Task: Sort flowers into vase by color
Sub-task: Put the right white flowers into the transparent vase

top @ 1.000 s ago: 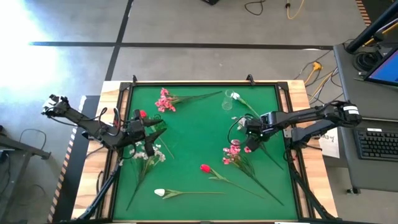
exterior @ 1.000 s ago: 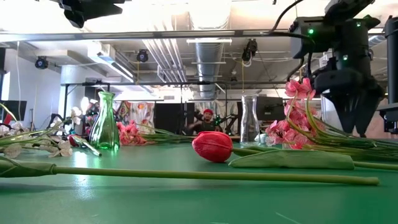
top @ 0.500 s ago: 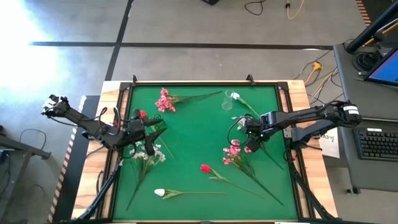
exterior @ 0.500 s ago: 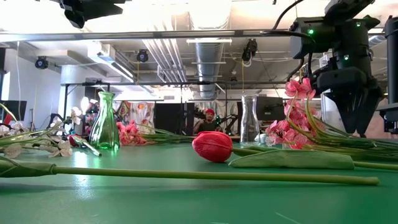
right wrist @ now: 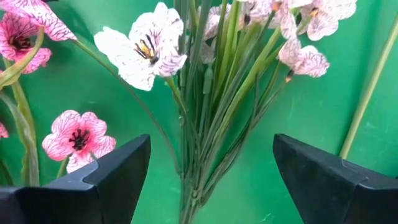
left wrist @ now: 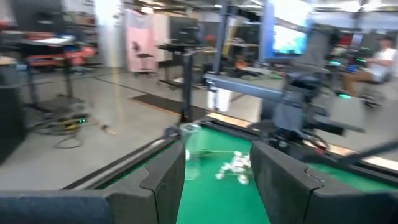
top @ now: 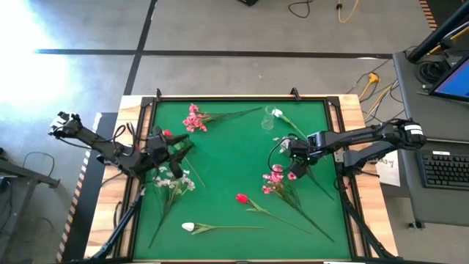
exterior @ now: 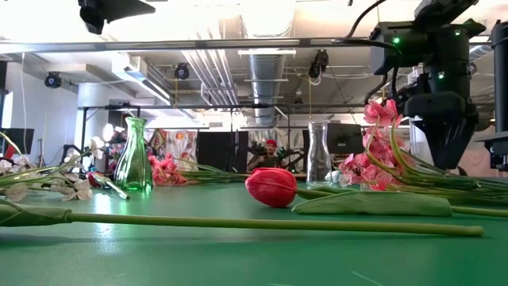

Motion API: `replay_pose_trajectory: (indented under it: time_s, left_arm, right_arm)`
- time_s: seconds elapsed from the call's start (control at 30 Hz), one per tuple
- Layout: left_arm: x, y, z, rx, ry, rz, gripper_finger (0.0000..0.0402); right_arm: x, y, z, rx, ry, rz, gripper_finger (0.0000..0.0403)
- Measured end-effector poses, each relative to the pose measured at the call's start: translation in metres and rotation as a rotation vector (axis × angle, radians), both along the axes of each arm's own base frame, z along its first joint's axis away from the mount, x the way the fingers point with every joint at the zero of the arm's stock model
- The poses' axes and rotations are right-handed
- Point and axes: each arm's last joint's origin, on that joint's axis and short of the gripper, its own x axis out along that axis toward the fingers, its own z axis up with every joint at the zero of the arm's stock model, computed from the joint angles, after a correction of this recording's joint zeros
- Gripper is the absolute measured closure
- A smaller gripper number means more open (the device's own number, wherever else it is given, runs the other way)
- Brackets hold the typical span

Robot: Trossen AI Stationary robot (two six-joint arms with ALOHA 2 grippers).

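Flowers lie scattered on the green mat [top: 227,147]. There is a pink cluster [top: 194,117] at the far left, white sprays [top: 176,182], a red tulip [top: 242,198], a white bud [top: 188,227] and a second pink cluster [top: 275,180]. My right gripper [top: 292,170] hangs open, pointing down over a white spray beside this second cluster. Its fingers stand either side of the stems [right wrist: 205,124] without touching. My left gripper [top: 174,150] is open and level above the white sprays, with nothing between its fingers [left wrist: 161,180]. A green vase [exterior: 133,155] and a clear vase [exterior: 319,151] stand upright.
A white-budded flower [top: 277,112] lies beside the clear vase [top: 268,119] at the far side. Long stems [top: 308,216] trail toward the near right corner. The middle of the mat is bare. A raised black rim [top: 242,97] frames the mat.
My left gripper has rolled and tipped in place. The dark finger that pointed toward the near edge in the high view still shows there. My right gripper has rolled a little about its downward line above the white spray beside the pink cluster. No flower has moved.
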Motion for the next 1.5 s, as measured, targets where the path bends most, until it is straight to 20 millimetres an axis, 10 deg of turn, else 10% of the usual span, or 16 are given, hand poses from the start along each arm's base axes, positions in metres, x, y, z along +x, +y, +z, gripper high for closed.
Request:
replay_pose_trajectory:
  time_s: [1.5]
  left_arm:
    - [-0.001, 0.002, -0.006, 0.034, 0.065, 0.07, 0.0233]
  right_arm:
    - [-0.009, 0.003, -0.036, 0.002, -0.095, -0.123, 0.0095]
